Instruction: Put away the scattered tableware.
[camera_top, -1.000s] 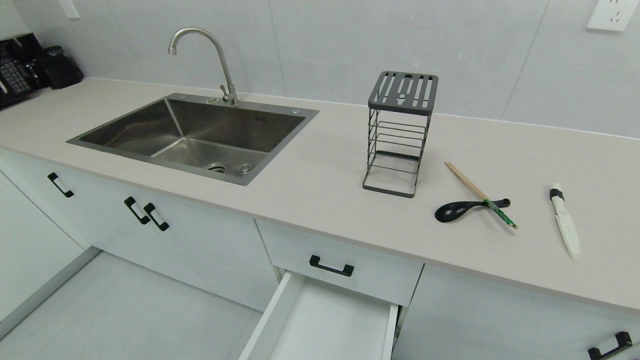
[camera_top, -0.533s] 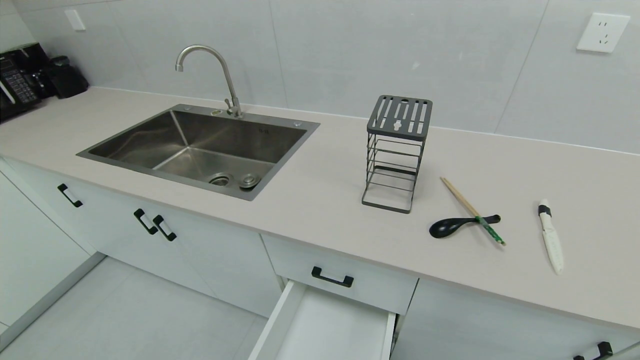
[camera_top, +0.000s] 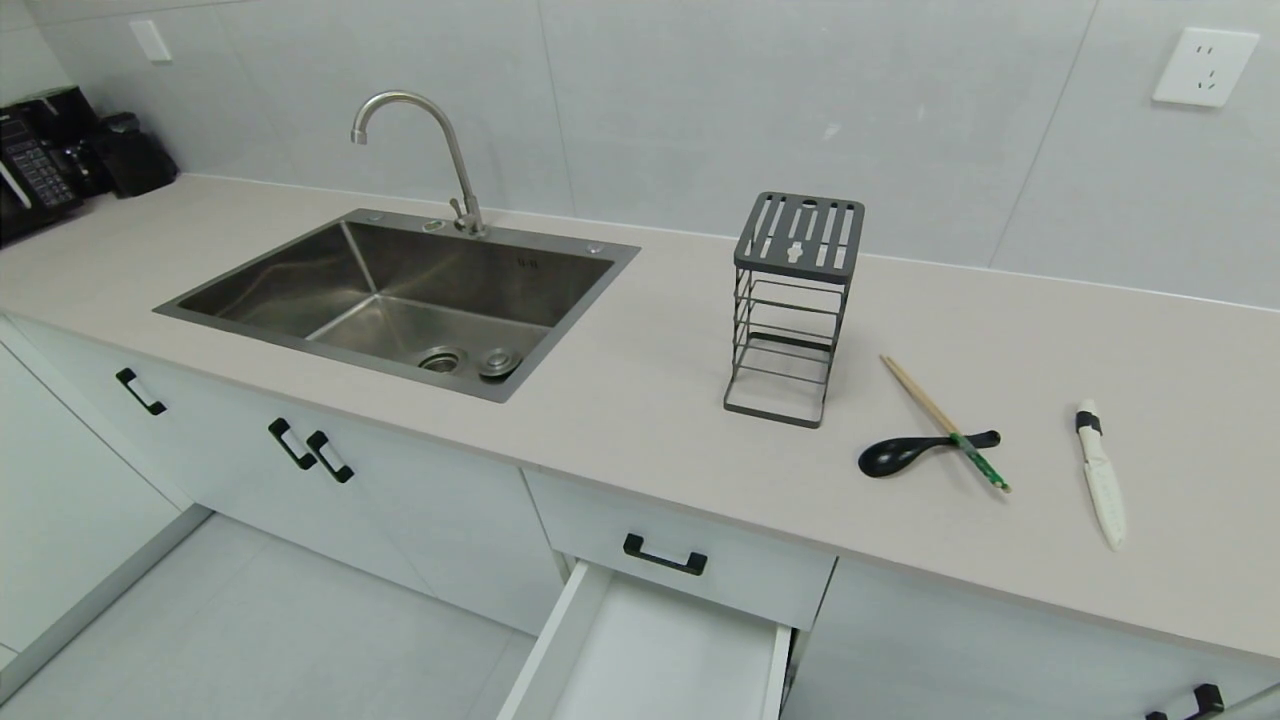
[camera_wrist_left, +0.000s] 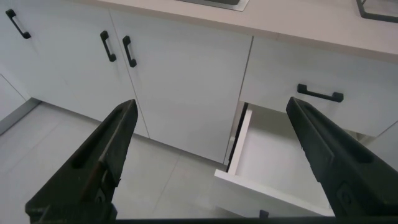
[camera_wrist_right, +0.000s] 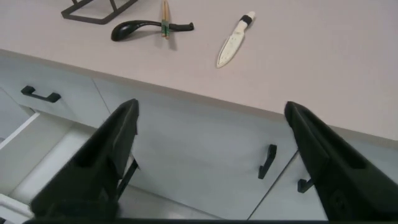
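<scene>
Left gripper (camera_wrist_left: 210, 106) and right gripper (camera_wrist_right: 210, 107) jaws gape empty. Chopsticks (camera_top: 920, 395) lie across the black spoon (camera_top: 885, 457) toward the surface's (camera_top: 620, 400) front edge, with the white knife (camera_top: 1100, 480) beside them. Lifting the spoon first could roll them off.

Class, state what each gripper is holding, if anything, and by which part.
Nothing is held. The left gripper and right gripper are both open and empty; the spoon, chopsticks and knife lie on the counter.

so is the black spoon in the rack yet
No, the black spoon lies on the counter beside the rack, with the chopsticks resting across its handle.
</scene>
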